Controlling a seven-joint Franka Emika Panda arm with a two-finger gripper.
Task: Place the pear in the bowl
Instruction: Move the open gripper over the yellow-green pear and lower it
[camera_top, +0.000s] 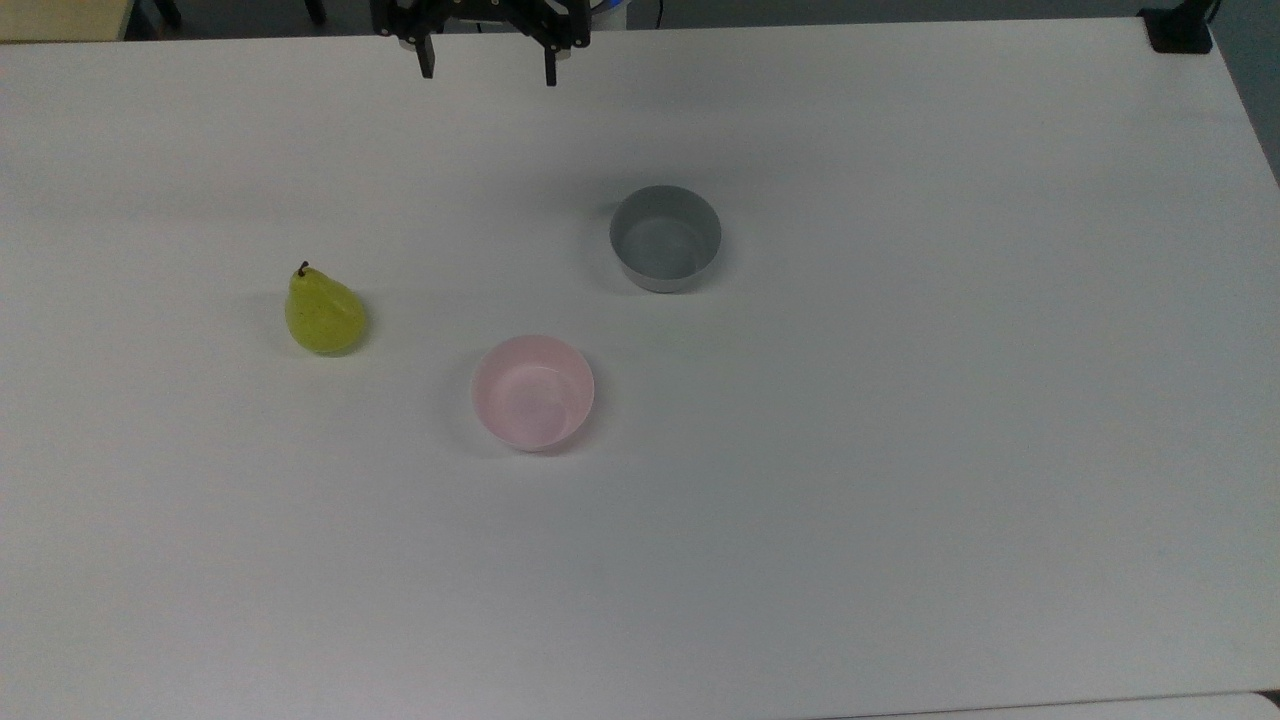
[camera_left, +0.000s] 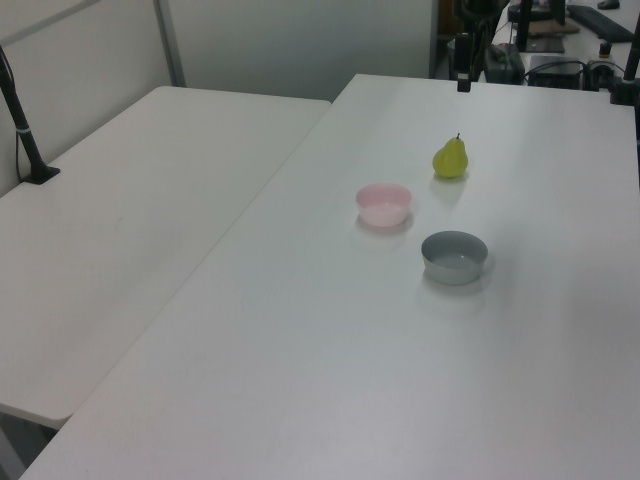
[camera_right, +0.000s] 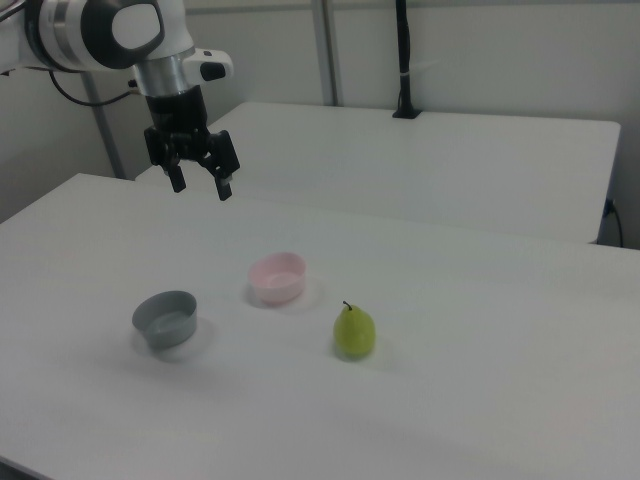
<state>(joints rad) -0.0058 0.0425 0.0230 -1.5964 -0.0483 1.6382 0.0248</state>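
Count: 1 pear (camera_top: 324, 315), yellow-green w/ dark stem. 2 small round bowls: 1 pale pink bowl (camera_top: 533, 392), 1 grey bowl (camera_top: 665, 238). 1 robot arm (camera_right: 110, 35) w/ 1 two-finger gripper (camera_right: 200, 183), so 2 black fingers (camera_top: 428, 62), set apart. 2 white tables: 1 main table (camera_top: 900, 450) carrying pear + both bowls, 1 second table (camera_left: 130, 220) abutting it along the left view's left. 1 black pole mount (camera_left: 25, 125) on that second table. 1 black clamp block (camera_top: 1180, 30) at main table's corner, the top view's upper right.
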